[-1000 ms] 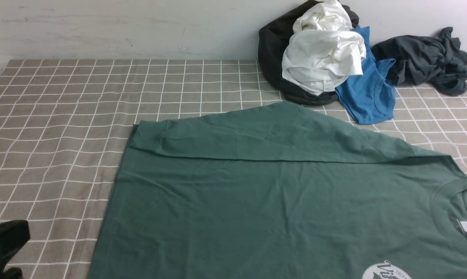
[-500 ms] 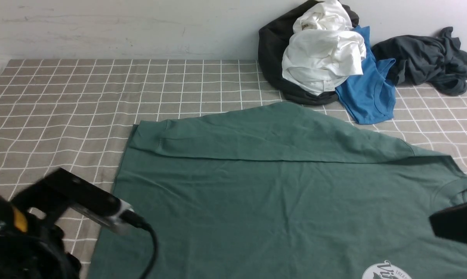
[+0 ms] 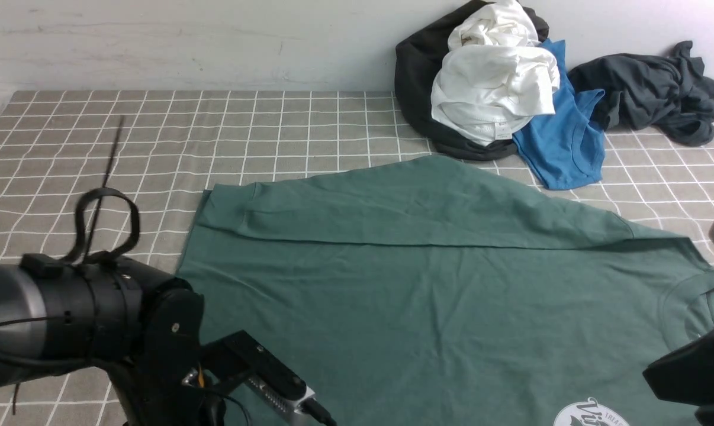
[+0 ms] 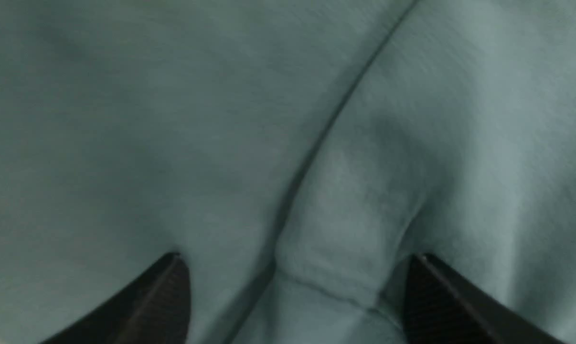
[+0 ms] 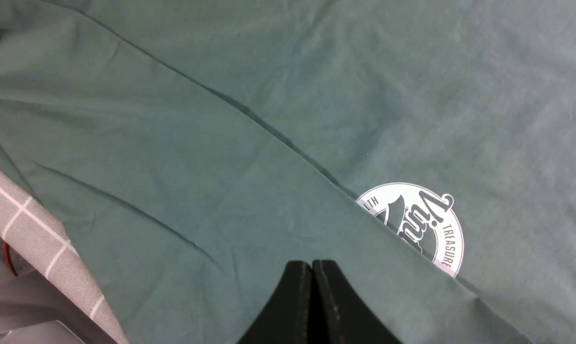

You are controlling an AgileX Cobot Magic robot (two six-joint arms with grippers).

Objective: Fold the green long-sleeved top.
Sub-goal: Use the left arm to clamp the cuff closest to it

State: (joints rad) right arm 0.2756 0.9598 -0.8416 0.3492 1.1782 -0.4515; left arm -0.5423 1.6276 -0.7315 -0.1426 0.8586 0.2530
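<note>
Two sleeves [image 3: 428,201] in and waiting on body folds: hovering over the green long-sleeved top [image 3: 422,307] with left gripper [image 4: 295,260] spread wide astride a cuff [image 4: 312,315], right gripper [image 5: 312,267] pinched together, empty.

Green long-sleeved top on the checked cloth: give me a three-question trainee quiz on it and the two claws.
1. True or false: the right claw has its fingers pressed together.
2. Between the open fingers of the left claw lies: A) a fold of the green long-sleeved top; B) the blue shirt; C) the white garment.
3. In the right wrist view, what partly hides the round white logo?
Key: 1 true; 2 A; 3 a folded layer of the top itself.
</note>
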